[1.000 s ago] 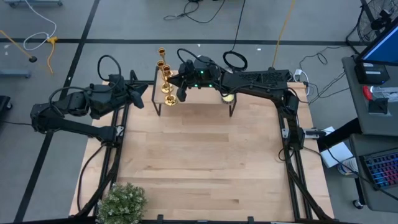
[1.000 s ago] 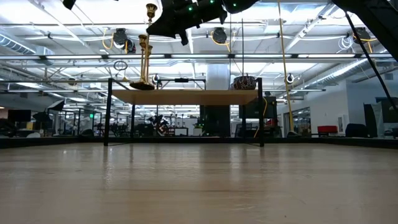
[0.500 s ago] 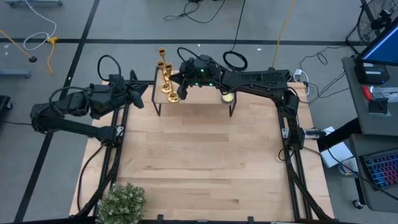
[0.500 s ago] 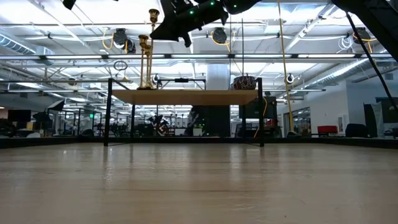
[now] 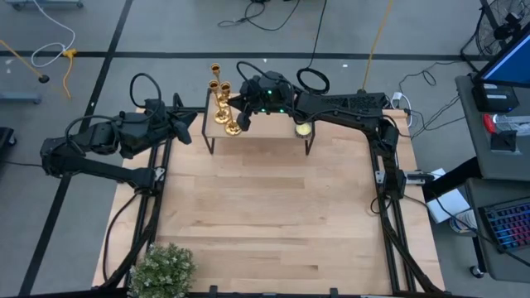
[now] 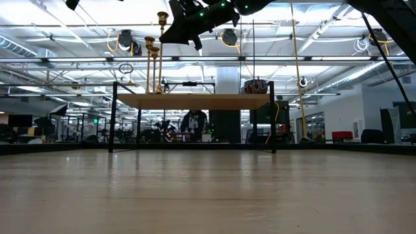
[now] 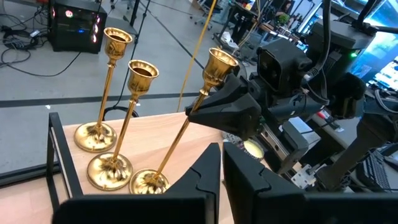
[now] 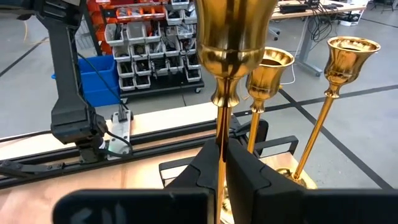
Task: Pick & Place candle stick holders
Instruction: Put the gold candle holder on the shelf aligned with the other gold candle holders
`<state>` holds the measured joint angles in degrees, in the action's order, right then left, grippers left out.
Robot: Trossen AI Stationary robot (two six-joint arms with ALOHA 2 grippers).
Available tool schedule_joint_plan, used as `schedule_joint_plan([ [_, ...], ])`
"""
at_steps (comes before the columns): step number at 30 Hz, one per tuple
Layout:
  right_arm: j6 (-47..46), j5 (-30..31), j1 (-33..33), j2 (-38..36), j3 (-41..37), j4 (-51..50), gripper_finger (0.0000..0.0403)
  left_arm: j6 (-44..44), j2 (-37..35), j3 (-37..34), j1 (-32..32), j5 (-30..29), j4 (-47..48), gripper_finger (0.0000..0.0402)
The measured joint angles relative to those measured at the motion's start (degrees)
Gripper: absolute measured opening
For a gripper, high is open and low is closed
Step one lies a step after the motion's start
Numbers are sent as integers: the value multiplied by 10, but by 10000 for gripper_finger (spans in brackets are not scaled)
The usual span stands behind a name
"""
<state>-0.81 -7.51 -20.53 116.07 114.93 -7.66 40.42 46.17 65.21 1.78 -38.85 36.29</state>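
At twelve o'clock on the counter (image 5: pixel 265 207), a small shelf (image 5: pixel 273 132) carried three holders (image 7: pixel 118 106). Right fingers (image 8: pixel 217 155) pinched the tilted holder's stem (image 8: pixel 221 134); left gripper (image 7: pixel 217 168) waited at ten o'clock, fingers clenched, empty.

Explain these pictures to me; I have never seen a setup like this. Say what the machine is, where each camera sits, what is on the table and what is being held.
This is a robot with two dark arms at a wooden table. One camera looks straight down, one looks level across the tabletop, and one rides on each wrist. At the far edge stands a small raised shelf carrying three gold candle stick holders and a small pale candle. The right gripper is shut on the stem of the nearest holder, which leans. The left gripper waits shut beside the shelf, holding nothing. A potted plant sits at the near corner.
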Motion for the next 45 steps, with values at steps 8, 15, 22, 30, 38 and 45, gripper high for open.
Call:
schedule_joint_plan([
  [8, -5, 0, 0, 0, 0, -1, 6, -7, 0, 0, 0, 0, 0, 4],
  [15, -4, 0, 0, 0, 0, -3, 16, -7, 0, 0, 0, 0, 0, 24],
  [22, -7, 0, 0, 0, 0, -8, 48, -7, 0, 0, 0, 0, 0, 11],
  [30, -15, 0, 0, 0, 0, -14, 49, -7, 0, 0, 0, 0, 0, 17],
  [38, -11, 0, 2, -18, -1, -38, 50, -7, 0, 0, 0, 0, 0, 23],
  [45, -8, 0, 6, -46, -1, -82, 50, -7, 0, 0, 0, 37, 1, 4],
])
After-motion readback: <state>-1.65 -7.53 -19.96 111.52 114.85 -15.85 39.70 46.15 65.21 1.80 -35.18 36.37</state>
